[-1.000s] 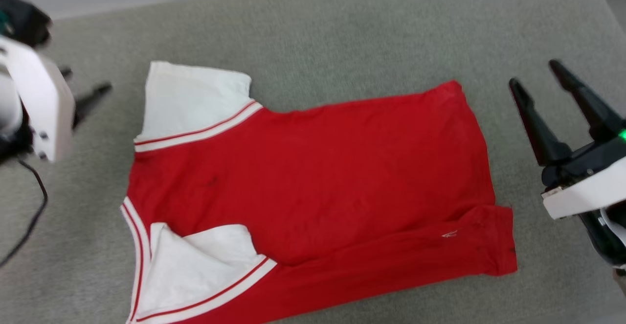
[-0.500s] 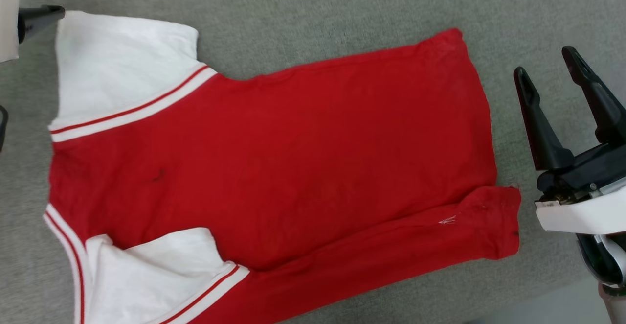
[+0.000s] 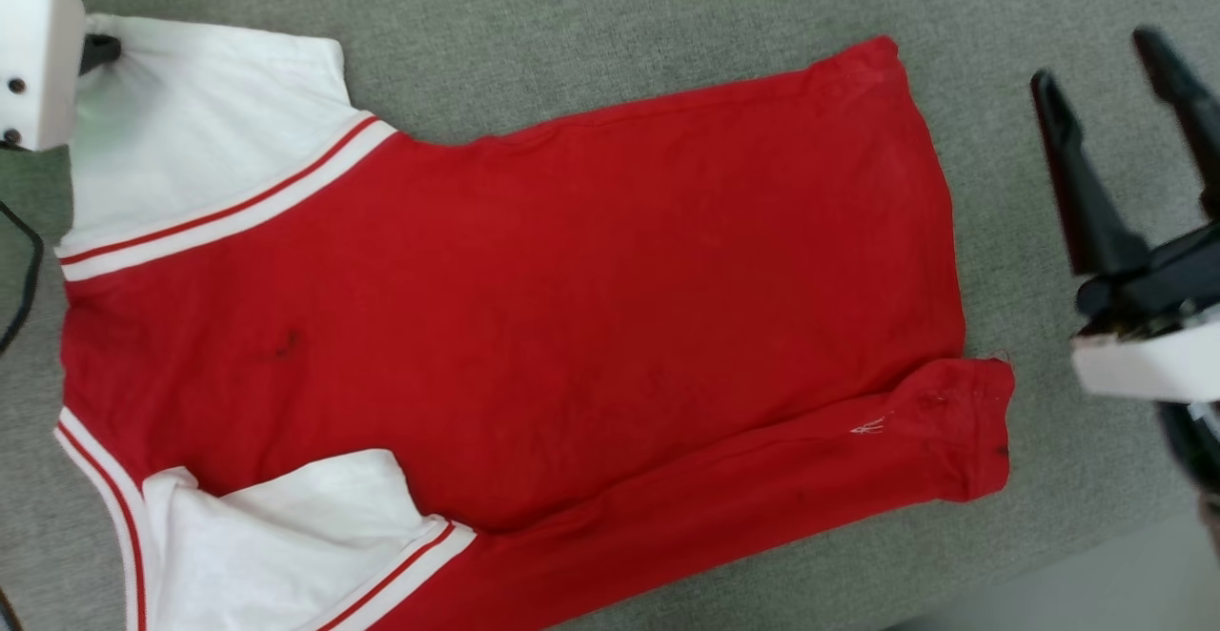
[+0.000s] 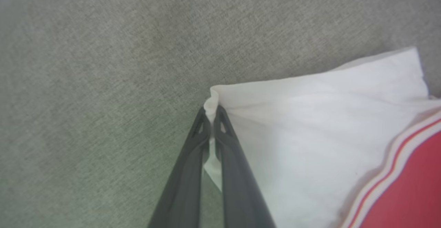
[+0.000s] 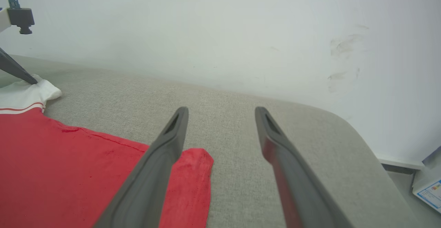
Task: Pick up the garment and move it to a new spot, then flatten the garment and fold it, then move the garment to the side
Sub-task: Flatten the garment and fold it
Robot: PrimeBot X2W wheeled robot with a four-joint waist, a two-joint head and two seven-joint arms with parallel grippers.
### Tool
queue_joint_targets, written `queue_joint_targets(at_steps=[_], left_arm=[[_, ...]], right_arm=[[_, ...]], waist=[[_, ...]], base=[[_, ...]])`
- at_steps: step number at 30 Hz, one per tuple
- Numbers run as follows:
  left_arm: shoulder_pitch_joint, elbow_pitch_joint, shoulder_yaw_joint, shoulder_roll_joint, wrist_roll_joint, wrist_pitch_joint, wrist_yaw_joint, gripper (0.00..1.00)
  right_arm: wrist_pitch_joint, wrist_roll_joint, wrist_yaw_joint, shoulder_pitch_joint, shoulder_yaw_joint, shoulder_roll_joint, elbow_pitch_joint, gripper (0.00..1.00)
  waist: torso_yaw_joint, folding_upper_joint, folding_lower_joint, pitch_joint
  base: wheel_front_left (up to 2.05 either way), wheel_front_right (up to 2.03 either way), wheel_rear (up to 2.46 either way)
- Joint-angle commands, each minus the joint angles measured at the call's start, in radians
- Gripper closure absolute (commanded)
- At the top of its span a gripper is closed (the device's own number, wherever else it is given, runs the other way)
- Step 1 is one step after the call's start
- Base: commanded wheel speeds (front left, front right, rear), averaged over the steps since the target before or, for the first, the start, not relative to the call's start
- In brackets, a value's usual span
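Across the grey fabric surface (image 3: 610, 2), the garment (image 3: 534, 326) is lying flat, its hem pointing toward the right edge and its near long side folded over. Toward the left edge, the left gripper (image 4: 211, 116) is pinching the outer corner of the far white sleeve (image 4: 310, 117), fingers closed on the cloth. The right gripper (image 3: 1096, 64) is hovering beyond the hem, fingers spread wide, holding nothing.

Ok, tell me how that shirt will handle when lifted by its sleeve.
Likely floppy: the garment lies flat with folds, so it should drape from the left tool. Probably light, thin cloth. The tiny pinch on the sleeve corner may slip.
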Motion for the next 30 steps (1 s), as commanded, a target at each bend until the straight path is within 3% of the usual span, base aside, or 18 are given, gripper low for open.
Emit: queue_joint_targets(at_steps=[1, 3, 8, 12, 16, 19, 22, 30], left_arm=[[0.032, 0.007, -0.019, 0.004, 0.0, -0.009, 0.0, 1.0], [0.029, -0.02, -0.035, 0.004, -0.004, -0.029, -0.001, 1.0], [0.042, -0.073, -0.07, 0.0, -0.027, -0.092, -0.001, 1.0], [0.032, -0.113, -0.098, -0.007, -0.038, -0.126, -0.002, 1.0], [0.011, -0.149, -0.125, -0.014, -0.04, -0.143, -0.002, 1.0], [-0.007, -0.176, -0.142, -0.023, -0.041, -0.157, -0.002, 1.0], [-0.025, -0.198, -0.158, -0.031, -0.033, -0.164, -0.002, 1.0], [-0.073, -0.254, -0.196, -0.046, -0.025, -0.18, -0.001, 1.0]], right_arm=[[0.011, -0.013, -0.001, -0.038, -0.01, -0.02, -0.002, 0.0], [0.058, -0.034, -0.001, -0.082, -0.009, -0.056, 0.009, 0.0], [0.299, -0.004, -0.001, -0.225, 0.119, -0.196, 0.043, 0.0], [0.562, 0.117, -0.001, -0.36, 0.282, -0.306, 0.095, 0.0], [0.801, 0.275, -0.001, -0.486, 0.423, -0.367, 0.158, 0.0], [0.938, 0.38, -0.001, -0.564, 0.487, -0.364, 0.219, 0.0], [1.023, 0.415, -0.001, -0.628, 0.532, -0.359, 0.286, 0.0], [1.042, 0.395, -0.001, -0.688, 0.627, -0.296, 0.45, 0.0]], waist=[[0.01, -0.0001, -0.0001, -0.024], [0.019, -0.0001, -0.0001, -0.045], [0.05, -0.0001, -0.0001, -0.09], [0.081, -0.0001, -0.0001, -0.107], [0.111, -0.0001, -0.0001, -0.11], [0.134, -0.0001, -0.0001, -0.103], [0.159, -0.0001, -0.0001, -0.089], [0.214, -0.0001, -0.0001, -0.038]], base=[[0.0, 0.0, 0.0], [0.0, 0.0, 0.0], [0.0, 0.0, 0.0], [0.0, 0.0, 0.0], [0.0, 0.0, 0.0], [0.0, 0.0, 0.0], [0.0, 0.0, 0.0], [0.0, 0.0, 0.0]])
